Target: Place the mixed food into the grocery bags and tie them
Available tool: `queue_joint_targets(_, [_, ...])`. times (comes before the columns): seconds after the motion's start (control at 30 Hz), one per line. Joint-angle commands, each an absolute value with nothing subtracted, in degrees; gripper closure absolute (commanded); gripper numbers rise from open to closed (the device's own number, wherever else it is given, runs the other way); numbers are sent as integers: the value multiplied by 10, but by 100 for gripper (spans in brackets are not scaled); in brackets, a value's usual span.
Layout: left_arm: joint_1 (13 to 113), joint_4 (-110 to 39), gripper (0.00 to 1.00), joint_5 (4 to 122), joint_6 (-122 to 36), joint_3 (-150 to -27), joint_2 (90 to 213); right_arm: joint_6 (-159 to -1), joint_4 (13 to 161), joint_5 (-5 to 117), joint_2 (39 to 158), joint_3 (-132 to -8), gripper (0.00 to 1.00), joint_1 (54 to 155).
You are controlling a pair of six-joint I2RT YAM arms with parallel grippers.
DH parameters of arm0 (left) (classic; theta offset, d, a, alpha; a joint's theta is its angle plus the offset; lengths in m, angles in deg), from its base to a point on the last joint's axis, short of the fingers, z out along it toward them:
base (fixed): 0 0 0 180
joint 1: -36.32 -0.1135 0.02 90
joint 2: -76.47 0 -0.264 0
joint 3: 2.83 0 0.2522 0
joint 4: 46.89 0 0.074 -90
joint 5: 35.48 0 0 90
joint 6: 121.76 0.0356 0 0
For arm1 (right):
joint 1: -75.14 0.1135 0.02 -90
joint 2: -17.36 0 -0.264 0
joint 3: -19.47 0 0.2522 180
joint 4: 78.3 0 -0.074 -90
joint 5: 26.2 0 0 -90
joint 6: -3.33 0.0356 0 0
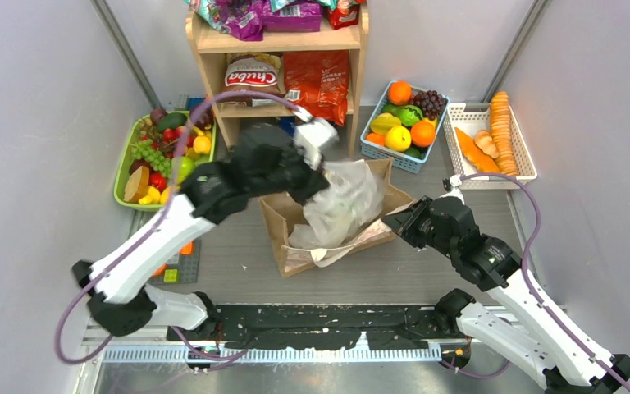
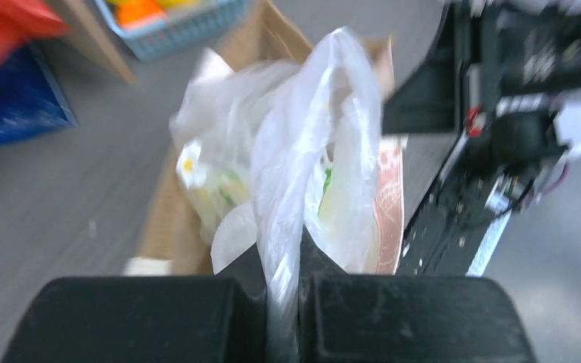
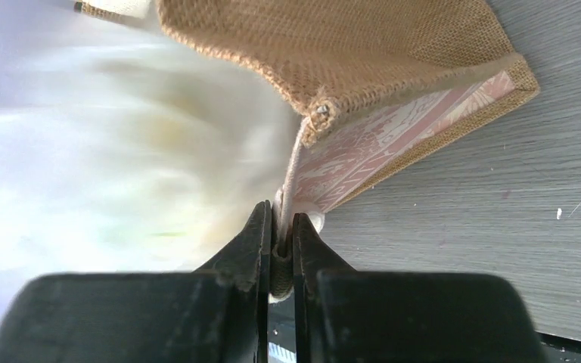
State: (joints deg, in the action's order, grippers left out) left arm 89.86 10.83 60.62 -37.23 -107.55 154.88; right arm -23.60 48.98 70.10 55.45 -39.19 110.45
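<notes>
The tan burlap tote (image 1: 280, 220) lies open on the table. A clear plastic bag (image 1: 343, 203) with pale and green food inside hangs over its mouth. My left gripper (image 1: 316, 185) is shut on the gathered top of the plastic bag (image 2: 302, 151), the film pinched between the fingers (image 2: 242, 302). My right gripper (image 1: 395, 223) is shut on the tote's right rim (image 3: 393, 68). Snack packets (image 1: 318, 80) stand on the wooden shelf. Oranges and a lemon (image 1: 399, 138) lie in the blue basket.
A wooden shelf (image 1: 279, 41) stands behind the tote. A green basket (image 1: 123, 168) of fruit is at the left, a blue basket (image 1: 371, 148) and a white basket (image 1: 525, 160) with bread at the right. Grey walls close in both sides.
</notes>
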Motion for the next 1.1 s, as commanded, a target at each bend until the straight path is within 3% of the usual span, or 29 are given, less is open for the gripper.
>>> queue_joint_targets(0.0, [837, 106, 100, 632, -402, -1137, 1473, -221, 494, 739, 544, -378, 95, 1107])
queue_joint_targets(0.23, [785, 28, 100, 596, -422, -1161, 1398, -223, 518, 714, 549, -365, 95, 1107])
queue_joint_targets(0.4, [782, -63, 100, 602, -454, -1163, 1408, -236, 532, 691, 557, -368, 95, 1107])
queue_joint_targets(0.77, [782, -239, 100, 737, -583, -1350, 1677, -242, 545, 677, 559, -373, 95, 1107])
queue_joint_targets(1.07, [780, -252, 100, 761, -639, -1426, 1824, -259, 543, 683, 552, -380, 95, 1107])
